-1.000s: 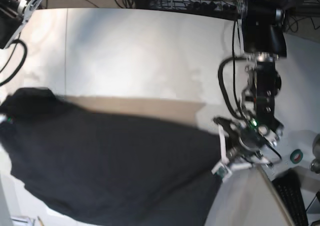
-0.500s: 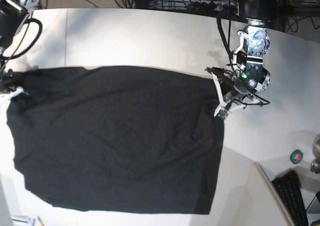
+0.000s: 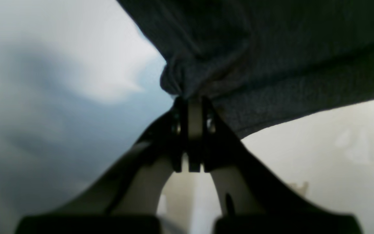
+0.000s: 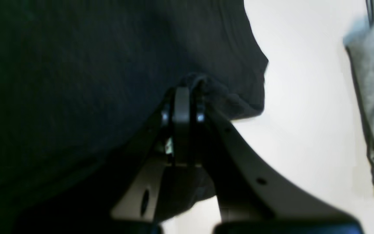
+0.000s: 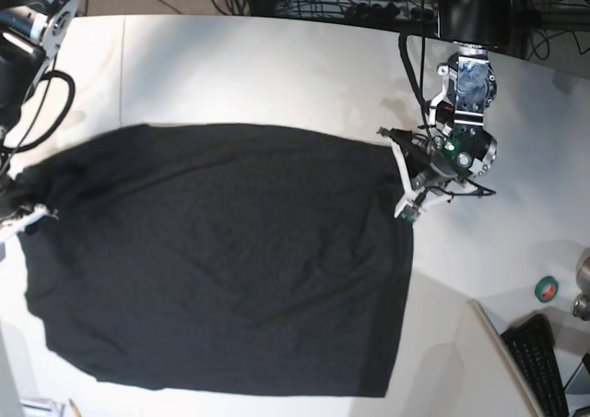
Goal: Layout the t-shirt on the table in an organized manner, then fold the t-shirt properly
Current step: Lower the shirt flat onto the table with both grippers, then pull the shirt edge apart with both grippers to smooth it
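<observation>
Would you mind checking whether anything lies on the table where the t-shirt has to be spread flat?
Nothing visible does. The t-shirt hangs between the left gripper and right gripper, both shut on its edges, over bare table. A green roll sits well off to the side.

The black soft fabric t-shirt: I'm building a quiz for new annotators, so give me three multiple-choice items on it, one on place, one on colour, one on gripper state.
1. Where does the black soft fabric t-shirt lie?
A. spread on the large white smooth table
B. bunched in a heap
C. hanging off a chair

2. What does its visible side show?
A. white stripes
B. plain black
C. red dots

3. How is the left gripper?
A. wide open
B. shut on air
C. shut on shirt fabric

Answers: 1 A, the base view shows it spread flat; 2 B, no print shows; 3 C, fabric bunches at the closed tips. The right gripper pinches it too.
</observation>
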`<state>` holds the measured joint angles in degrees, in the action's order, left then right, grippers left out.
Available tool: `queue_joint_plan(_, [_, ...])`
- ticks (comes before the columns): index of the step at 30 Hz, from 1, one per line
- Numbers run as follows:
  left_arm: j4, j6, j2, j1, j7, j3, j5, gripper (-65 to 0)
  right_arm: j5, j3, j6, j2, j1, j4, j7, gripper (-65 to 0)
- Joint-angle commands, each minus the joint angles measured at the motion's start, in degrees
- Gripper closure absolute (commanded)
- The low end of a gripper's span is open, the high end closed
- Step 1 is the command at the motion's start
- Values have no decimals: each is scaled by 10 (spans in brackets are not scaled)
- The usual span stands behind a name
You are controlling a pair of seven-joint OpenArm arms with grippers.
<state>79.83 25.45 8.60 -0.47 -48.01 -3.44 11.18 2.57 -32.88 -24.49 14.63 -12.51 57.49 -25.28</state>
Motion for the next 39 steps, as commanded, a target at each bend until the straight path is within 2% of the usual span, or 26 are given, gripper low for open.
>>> queue_joint_plan(1, [5,-4,3,-9,5,-2,-1,0,0,-1,1,12,-12,-5,6,0])
queue_joint_plan(5, [3,-4,4,-1,5,-3,0,0,-1,0,1,16,-34,-45,6,0])
queue_joint_plan(6, [5,-4,4,0,4,-3,0,0,-1,2,1,19,-35,-49,6,-30])
queue_joint_plan(9, [7,-4,4,3,-11,-12,-1,0,-1,0,1,27,-34,-44,6,-293])
queue_joint_plan(10, [13,-4,3,4,-21,-22,-2,-18,0,-1,1,28,-32,-37,6,-333])
queue_joint_plan(13, [42,-3,1,19,-37,-73,-2,-234,1,-24,1,27,13,27,8,-320])
queue_joint_plan(16, [94,-3,-4,46,-39,-116,-18,-392,2,-66,1,10,52,95,8,-315])
queue_joint_plan(18, [128,-3,-4,68,-40,-142,-64,-472,2,-86,1,1,75,126,7,-315])
queue_joint_plan(21, [171,-3,-5,112,-40,-197,-159,-525,2,-96,0,-13,105,156,7,-311])
queue_joint_plan(26, [181,-3,-8,176,-40,-287,-304,-525,2,-92,-2,-37,138,165,8,-306])
queue_joint_plan(28, [170,-3,-7,192,-37,-289,-329,-520,2,-92,-2,-44,139,164,8,-302])
queue_joint_plan(29, [164,-3,-7,194,-37,-289,-331,-500,2,-92,-2,-46,139,164,8,-278])
queue_joint_plan(31, [149,-3,-8,192,-36,-289,-334,-398,2,-92,-2,-54,138,164,8,-173])
queue_joint_plan(33, [134,-3,-8,180,-36,-289,-334,-224,2,-91,-2,-62,136,166,8,-9])
queue_joint_plan(35, [116,-3,-8,159,-36,-279,-334,0,2,-91,-2,-69,133,165,8,0])
queue_joint_plan(39, [77,-4,-8,108,-35,-249,-330,0,2,-90,-2,-79,120,161,8,0])
